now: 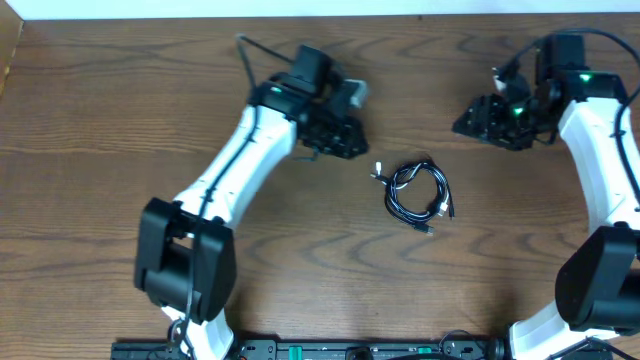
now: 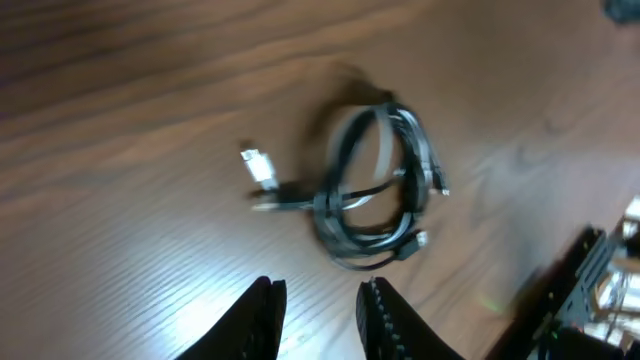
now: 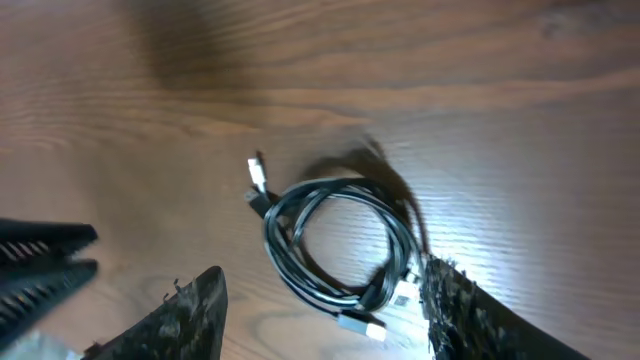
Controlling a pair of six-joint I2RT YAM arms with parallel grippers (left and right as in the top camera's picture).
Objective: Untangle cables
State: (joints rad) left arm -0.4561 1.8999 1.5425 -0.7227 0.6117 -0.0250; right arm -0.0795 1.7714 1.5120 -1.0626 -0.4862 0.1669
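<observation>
From overhead, both arms rise from the near edge of the table (image 1: 90, 250); the left arm (image 1: 240, 165) reaches up and inward, and the right arm (image 1: 605, 150) runs up the right side. Past their bases, about mid-table, lie the cables (image 1: 418, 195), wound together in one small loose bundle; it is mostly black with a white cord in it, and plug ends stick out at its rim. Farther on, the left gripper (image 1: 340, 140) hangs up and left of the cables, near but apart; the right gripper (image 1: 480, 122) hangs up and right of them, also apart.

In the left wrist view, the left gripper (image 2: 320, 320) sits at the bottom edge; its fingers are parted with bare wood between them and hold nothing. Beyond them the cables (image 2: 375, 195) lie flat on the wood; a white plug (image 2: 258, 165) juts out to the left; the picture is blurred.

In the right wrist view, the right gripper (image 3: 320, 315) is spread wide and empty; the cables (image 3: 340, 245) lie just past its fingers, framed between them; I cannot tell how high it hangs above them.
</observation>
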